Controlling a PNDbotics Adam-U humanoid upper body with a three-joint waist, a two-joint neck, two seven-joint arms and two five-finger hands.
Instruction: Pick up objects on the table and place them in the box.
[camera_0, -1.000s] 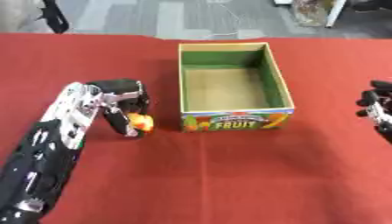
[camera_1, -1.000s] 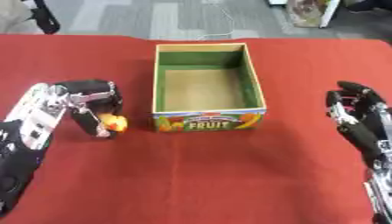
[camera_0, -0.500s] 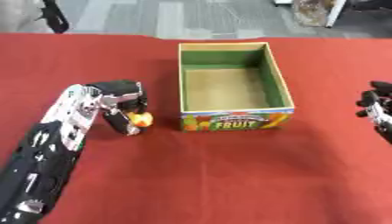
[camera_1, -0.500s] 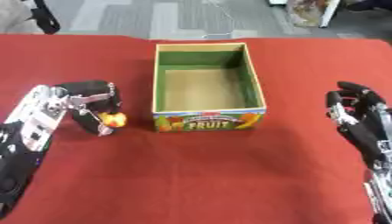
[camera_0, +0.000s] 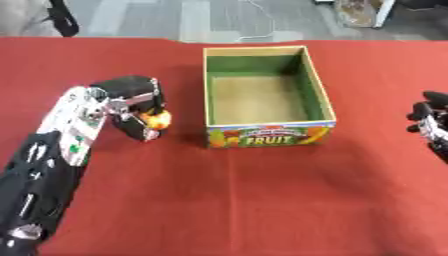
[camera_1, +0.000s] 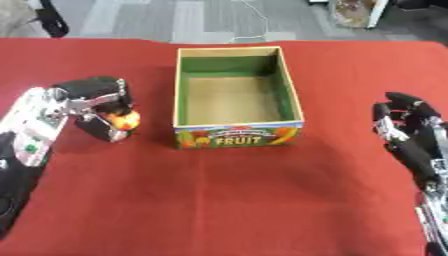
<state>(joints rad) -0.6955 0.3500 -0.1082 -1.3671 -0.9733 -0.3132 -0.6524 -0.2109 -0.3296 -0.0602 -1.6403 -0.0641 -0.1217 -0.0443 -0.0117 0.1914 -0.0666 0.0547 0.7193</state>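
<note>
Fruit: small round orange fruit (camera_0: 158, 119) — gripped in the left hand (camera_0: 131, 102), just left of the box.
Box: open green-lined cardboard box (camera_0: 262, 99) on the red bench (camera_0: 262, 200).
Right hand (camera_1: 409, 131): relaxed — fingers up, right edge.

Over the last second we see our left hand (camera_0: 131, 102) draw its small orange object (camera_0: 157, 119) a little farther from us and up off the red table (camera_0: 262, 200), so it now sits nearer the level of the box (camera_0: 267, 135) front wall (fingers curled round it as before).
</note>
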